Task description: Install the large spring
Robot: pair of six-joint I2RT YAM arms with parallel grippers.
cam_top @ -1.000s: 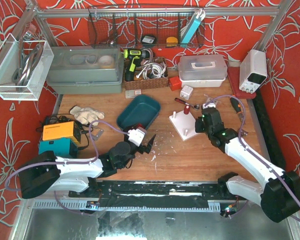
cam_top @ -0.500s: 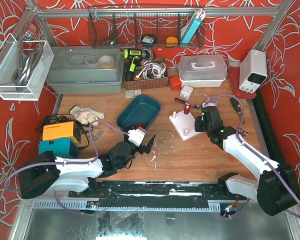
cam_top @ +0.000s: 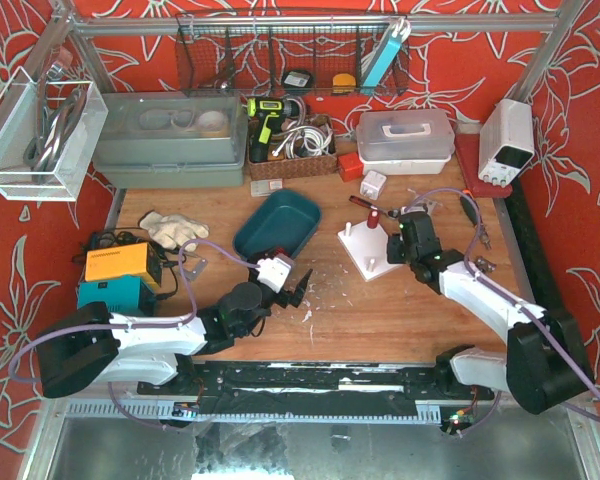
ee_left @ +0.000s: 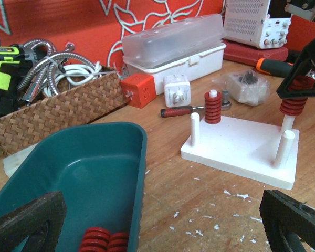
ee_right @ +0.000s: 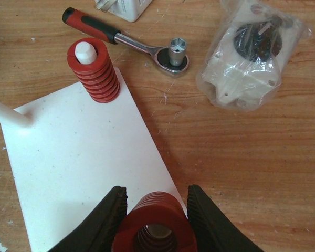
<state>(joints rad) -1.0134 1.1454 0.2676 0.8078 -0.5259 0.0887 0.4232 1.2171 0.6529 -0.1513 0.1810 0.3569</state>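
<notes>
- Right gripper [ee_right: 155, 207]: we log it clamped on the large spring [ee_right: 156, 231], one finger on each side of the coil.
- Large spring: threaded over the top of a corner peg [ee_left: 286, 123] on the white base [ee_right: 79, 173], sitting high and clear of the plate.
- Step, in our judgement: seating. The next move calls for a straight push down, then release.
- Further out: a second red spring [ee_right: 94, 73] sits seated on its peg.
- Left gripper [ee_left: 160, 220]: spread wide, by the teal tray [ee_left: 94, 157].

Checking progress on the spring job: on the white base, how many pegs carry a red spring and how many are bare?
Pegs carrying a red spring: 2 (one spring held by the right gripper)
Bare pegs: 2
Total: 4 pegs
</notes>
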